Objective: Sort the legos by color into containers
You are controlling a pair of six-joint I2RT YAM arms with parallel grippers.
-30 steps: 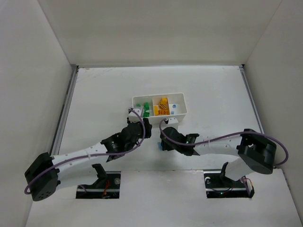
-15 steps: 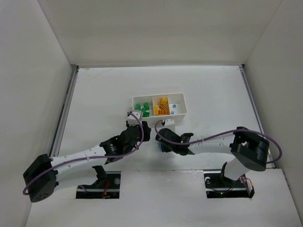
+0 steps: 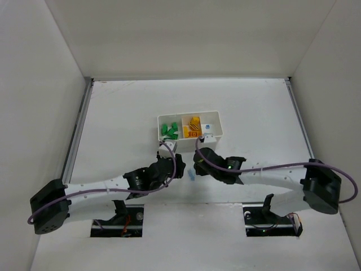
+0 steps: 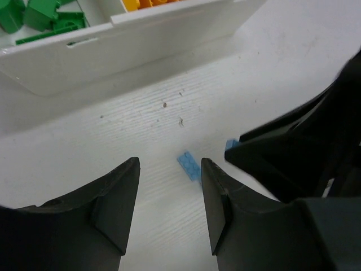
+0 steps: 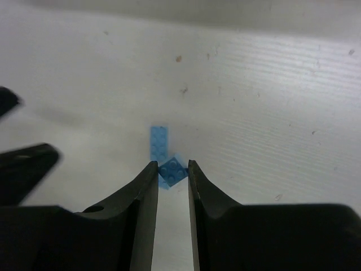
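The white tray (image 3: 218,116) holds green legos (image 3: 168,131) in its left compartment, yellow-orange ones (image 3: 193,127) in the middle and a pale blue one (image 3: 207,127) on the right. My right gripper (image 5: 172,169) is shut on a small square blue lego (image 5: 172,171), low over the table. A long flat blue lego (image 5: 159,141) lies just beyond it, also seen from above (image 3: 192,176). My left gripper (image 4: 169,166) is open and empty, its jaws well above the table, short of that long lego (image 4: 190,165). The two grippers (image 3: 179,169) (image 3: 197,160) nearly touch just in front of the tray.
The tray's near wall (image 4: 113,51) stands close ahead of my left gripper, with green legos (image 4: 39,14) behind it. The right gripper's black fingers (image 4: 293,152) crowd the right of the left wrist view. White enclosure walls ring the table.
My right gripper has moved up and toward the tray with the square blue lego. My left gripper has drawn back from the tray's left corner toward the long blue lego.
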